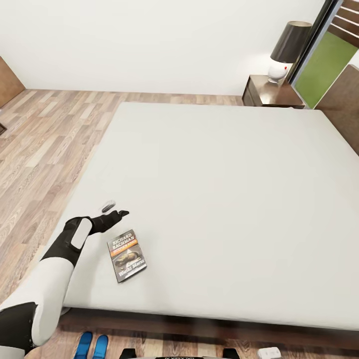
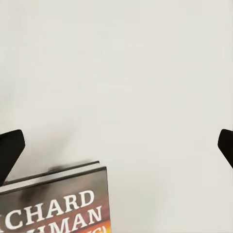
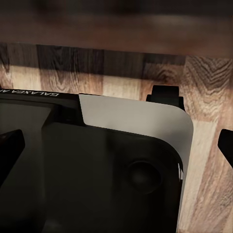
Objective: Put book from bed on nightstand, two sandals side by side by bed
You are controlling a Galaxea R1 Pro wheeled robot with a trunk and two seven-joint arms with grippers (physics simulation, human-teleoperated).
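The left gripper [image 1: 118, 214] hangs low over the bed [image 1: 209, 199], its fingers spread apart and holding nothing. The book [image 1: 127, 255] lies flat on the mattress just beside it, toward the foot edge, cover up, not touched by either finger. From the left wrist the book's top edge [image 2: 58, 204] sits between the two dark fingertips [image 2: 10, 150]. Nothing else lies on the mattress between it and the nightstand [image 1: 271, 92] at the far corner, which carries a dark-shaded lamp [image 1: 286, 50]. The two sandals [image 1: 92, 345] lie side by side on the floor [image 1: 40, 144] at the bed's foot. The right gripper's fingertips [image 3: 9, 150] are wide apart over the robot's base [image 3: 97, 174].
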